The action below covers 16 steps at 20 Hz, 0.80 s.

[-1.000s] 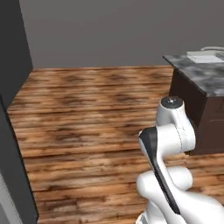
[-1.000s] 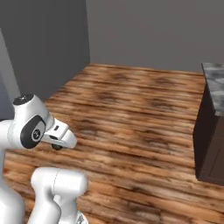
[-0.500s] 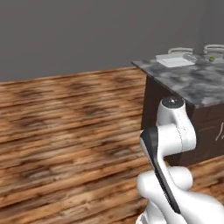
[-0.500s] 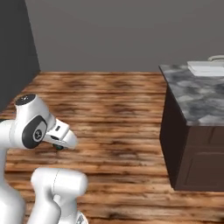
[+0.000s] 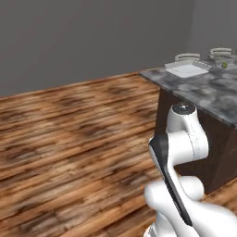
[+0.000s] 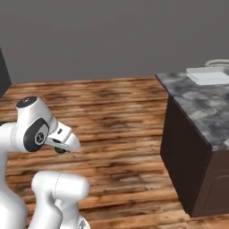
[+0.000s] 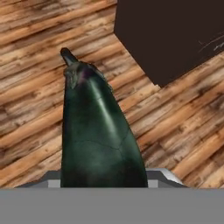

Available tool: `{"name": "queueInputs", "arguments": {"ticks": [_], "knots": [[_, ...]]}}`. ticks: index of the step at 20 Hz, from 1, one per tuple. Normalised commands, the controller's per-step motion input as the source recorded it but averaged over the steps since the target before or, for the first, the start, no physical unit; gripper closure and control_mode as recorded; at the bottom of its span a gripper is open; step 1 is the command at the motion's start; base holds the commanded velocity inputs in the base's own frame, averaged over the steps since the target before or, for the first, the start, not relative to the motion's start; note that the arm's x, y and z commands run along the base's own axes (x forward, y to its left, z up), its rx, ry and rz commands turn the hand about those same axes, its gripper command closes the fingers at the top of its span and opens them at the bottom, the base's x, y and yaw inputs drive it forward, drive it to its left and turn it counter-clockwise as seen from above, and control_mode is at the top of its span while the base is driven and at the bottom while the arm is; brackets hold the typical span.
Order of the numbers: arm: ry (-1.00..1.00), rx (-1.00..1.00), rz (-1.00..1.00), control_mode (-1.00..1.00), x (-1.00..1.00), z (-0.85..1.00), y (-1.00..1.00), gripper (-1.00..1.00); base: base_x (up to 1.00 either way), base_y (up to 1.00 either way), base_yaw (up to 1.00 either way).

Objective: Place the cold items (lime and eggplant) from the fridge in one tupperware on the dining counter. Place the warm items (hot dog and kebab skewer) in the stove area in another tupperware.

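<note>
Room, left base view: wood-plank floor (image 5: 69,139) is stretching back to a plain grey wall (image 5: 92,37).
Dining counter, left base view: dark-sided counter with a grey marbled top (image 5: 203,88) is standing at the right, just beyond the white arm (image 5: 185,139).
Tupperware, left base view: one clear shallow container (image 5: 187,68) is sitting on the far part of the counter top.
Lime, left base view: a small green object (image 5: 224,65) is lying further right on the counter near a second clear rim; too small to tell whether it is inside that rim.
Room, right base view: same plank floor (image 6: 116,112) and grey wall (image 6: 112,36) are showing; the counter (image 6: 197,134) is filling the right side.
Tupperware, right base view: the clear container (image 6: 208,75) is resting on the top near the far edge.
Arm, right base view: the white arm (image 6: 31,129) is folding low at the left, the hand pointing down and right over the floor.
Floor, hand view: planks are running diagonally, and a dark corner of the counter's side is occupying the upper right.
Eggplant, hand view: the dark glossy eggplant (image 7: 96,135) is rising from between the fingers, stem end pointing away, above the floor and not on the counter.
Gripper (image 7: 104,183), hand view: the jaws are standing part-way apart and are closing on the eggplant's thick end, holding it.
</note>
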Motion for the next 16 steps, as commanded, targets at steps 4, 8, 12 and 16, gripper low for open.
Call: {"name": "queueInputs", "arguments": {"ticks": [4, 8, 12, 16], "knots": [[0.0, 0.0, 0.0, 1.0, 0.0, 0.0, 0.0, 1.0, 1.0, 0.98, -0.43], [0.0, 0.0, 0.0, 1.0, 0.0, 0.0, 0.0, 1.0, 1.0, 0.97, -0.49], [0.0, 0.0, 0.0, 1.0, 0.0, 0.0, 0.0, 1.0, 1.0, 0.99, -0.51], [0.0, 0.0, 0.0, 1.0, 0.0, 0.0, 0.0, 1.0, 1.0, 0.92, -0.57]]}}
